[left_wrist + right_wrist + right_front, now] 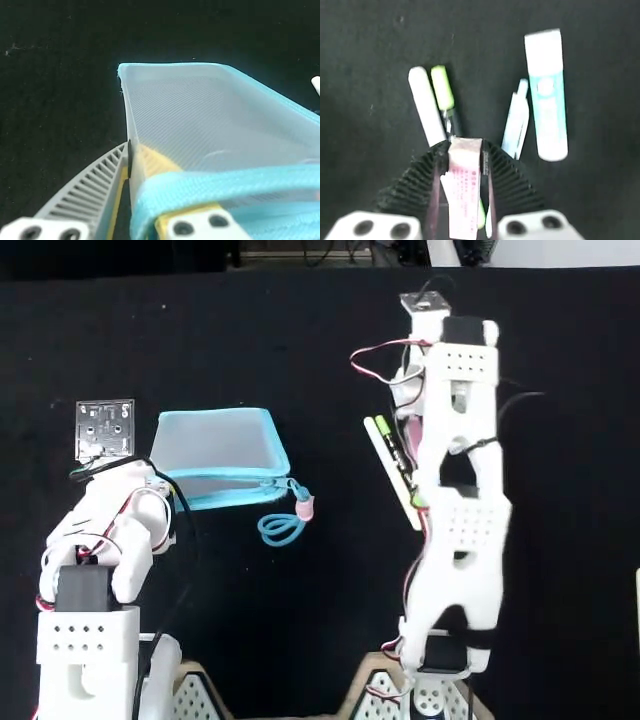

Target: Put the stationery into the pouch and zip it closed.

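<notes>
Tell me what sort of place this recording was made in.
Probably a robotics test bench, not a home desk: a black-covered table, two white arms mounted side by side, and staged props, a blue pouch gripped by the left tool and a pink-labelled item in the right tool.

Centre right from above, the white right arm (460, 510) hides most of the stationery (391, 445) beside a long white pen (384, 458). The pink-labelled stick (465, 200) in the right gripper (464, 146) runs off-frame, its print blurred.

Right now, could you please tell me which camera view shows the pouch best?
The high view: it shows the whole pouch with its zip pull. The left wrist view shows its mesh wall close up, the left gripper holding its rim.
</notes>
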